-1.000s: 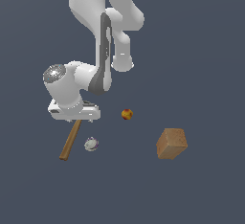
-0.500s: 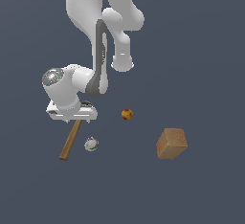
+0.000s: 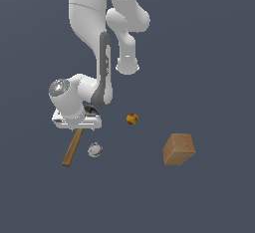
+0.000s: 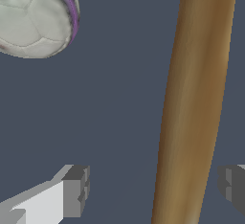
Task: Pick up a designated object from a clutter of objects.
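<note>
The claw (image 4: 153, 189) hangs low over the hammer (image 3: 72, 147), its jaws spread wide with the brown handle running between them (nearer one finger than the other), which looks to me like the set-up for closing across the shaft. The hammer lies flat on the surface (image 3: 209, 53), its head partly showing behind the gripper hand in the exterior view. The white-purple ball (image 3: 95, 150) sits just beside the handle, so a clean squeeze should miss it; apple (image 3: 132, 118) and block (image 3: 178, 149) lie well apart.
</note>
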Available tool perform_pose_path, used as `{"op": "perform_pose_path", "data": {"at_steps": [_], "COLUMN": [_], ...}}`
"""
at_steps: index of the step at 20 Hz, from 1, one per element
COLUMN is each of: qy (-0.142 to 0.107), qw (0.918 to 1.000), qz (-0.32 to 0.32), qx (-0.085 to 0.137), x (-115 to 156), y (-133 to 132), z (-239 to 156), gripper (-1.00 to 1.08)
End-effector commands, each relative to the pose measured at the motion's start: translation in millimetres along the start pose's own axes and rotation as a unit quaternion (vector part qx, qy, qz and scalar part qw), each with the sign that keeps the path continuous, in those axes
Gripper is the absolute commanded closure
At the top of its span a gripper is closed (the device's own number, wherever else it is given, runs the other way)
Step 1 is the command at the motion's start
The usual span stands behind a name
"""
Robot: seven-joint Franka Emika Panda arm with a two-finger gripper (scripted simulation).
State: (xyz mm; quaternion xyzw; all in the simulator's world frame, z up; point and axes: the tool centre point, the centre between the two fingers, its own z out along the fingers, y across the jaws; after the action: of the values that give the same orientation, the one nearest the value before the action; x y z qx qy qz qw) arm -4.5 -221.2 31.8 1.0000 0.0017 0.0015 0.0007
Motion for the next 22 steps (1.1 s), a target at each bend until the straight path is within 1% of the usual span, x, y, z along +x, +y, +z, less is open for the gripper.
{"op": "perform_pose_path", "data": {"at_steps": [1, 5, 6, 15, 16, 22], "qy": [-0.002, -0.001, -0.001, -0.001, 0.0, 0.0], "qw": [1.0, 1.0, 1.0, 1.0, 1.0, 1.0], "qz": [-0.002, -0.002, -0.002, -0.002, 0.0, 0.0], "qx": [0.001, 0.001, 0.001, 0.001, -0.001, -0.001], "x": [-0.3, 0.3, 0.3, 0.3, 0.0, 0.8], "y": [-1.9, -1.6, -1.6, -1.6, 2.0, -0.5], "z": [11.7, 16.0, 16.0, 16.0, 14.1, 4.4], "gripper": [-0.92, -0.92, 1.08, 1.08, 1.08, 1.08]}}
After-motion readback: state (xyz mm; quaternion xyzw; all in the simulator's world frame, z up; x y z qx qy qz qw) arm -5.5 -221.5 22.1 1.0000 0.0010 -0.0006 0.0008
